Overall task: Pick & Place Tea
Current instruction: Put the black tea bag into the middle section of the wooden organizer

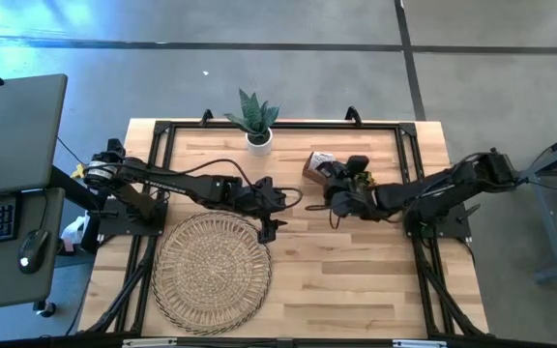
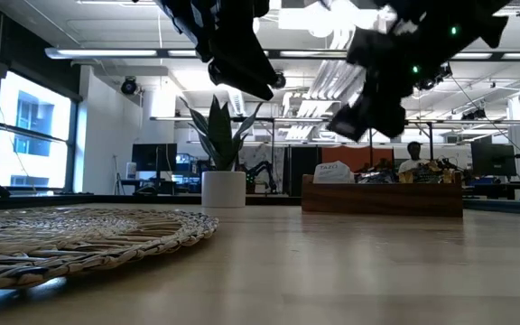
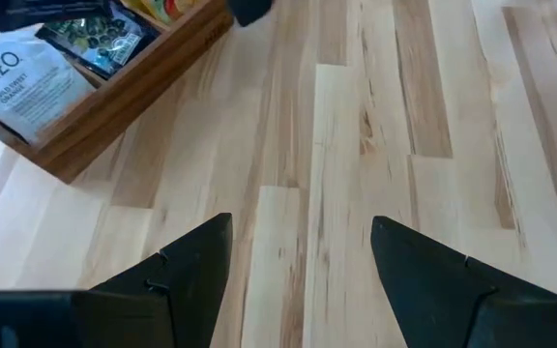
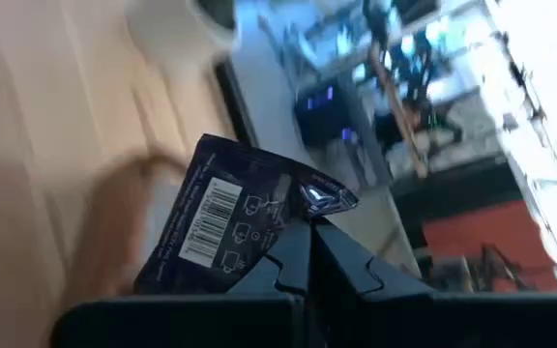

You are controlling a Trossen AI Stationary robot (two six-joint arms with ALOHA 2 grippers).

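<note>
Right wrist view shows you the right gripper (image 4: 309, 232) pinched shut on 1 dark purple tea sachet (image 4: 235, 217) bearing a barcode, lifted above the desk (image 1: 356, 280). Your left gripper (image 3: 301, 256) hangs wide and bare near the wooden tray (image 3: 124, 92), where a white sachet (image 3: 22, 82) reads "TAZO".

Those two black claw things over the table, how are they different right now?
The left tool stands open with nothing between its fingers; the right tool is shut on a dark sachet with a barcode.

The left tool looks down at bare wooden table; the right tool is tipped up towards the room.

The left tool hangs by the woven mat; the right tool is by the wooden tray.

Both are dark and two-fingered, raised off the table.
</note>
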